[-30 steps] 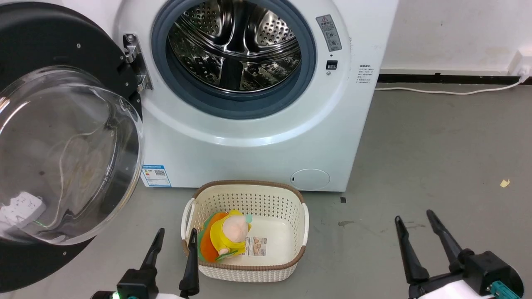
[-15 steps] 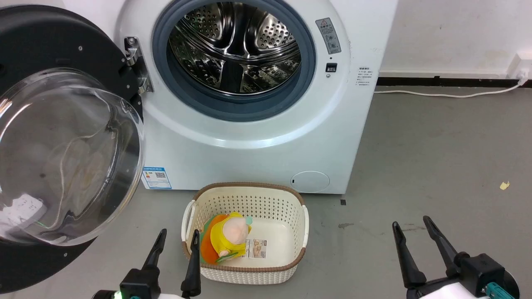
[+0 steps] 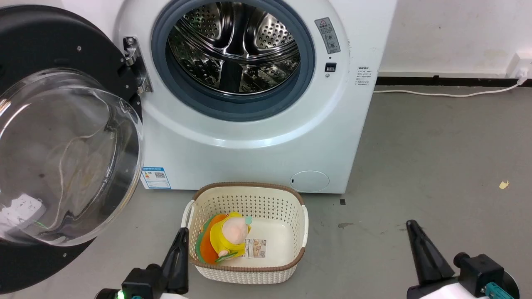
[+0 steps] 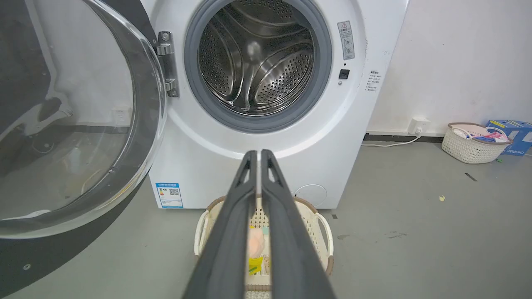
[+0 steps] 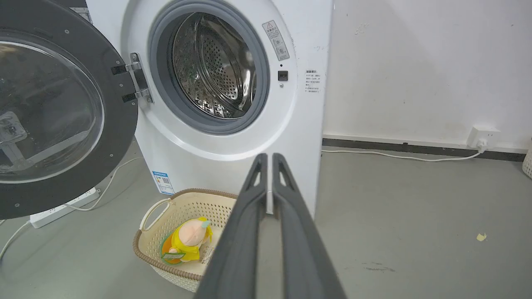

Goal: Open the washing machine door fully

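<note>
The white washing machine (image 3: 257, 137) faces me with its steel drum exposed. Its black door (image 3: 50, 50) with the bulging clear glass bowl (image 3: 62, 158) stands swung wide to the left on its metal hinge (image 3: 135, 62); the door (image 4: 75, 124) also spans the left of the left wrist view, and the door (image 5: 54, 108) hangs left of the drum in the right wrist view. My left gripper (image 3: 181, 236) is low at the basket's left rim, shut, holding nothing. My right gripper (image 3: 413, 230) hovers low over the floor at right, also shut and empty. Both are clear of the door.
A cream basket (image 3: 286, 199) with a yellow and orange plush toy (image 3: 226, 238) sits on the grey floor before the machine. A white cable (image 3: 449, 94) runs along the wall. A second basket (image 4: 474, 143) and blue box (image 4: 513, 133) stand far right. A power strip (image 5: 62, 209) lies under the door.
Both grippers have gone from open to shut, their fingers closing together. The door and basket have not moved.
</note>
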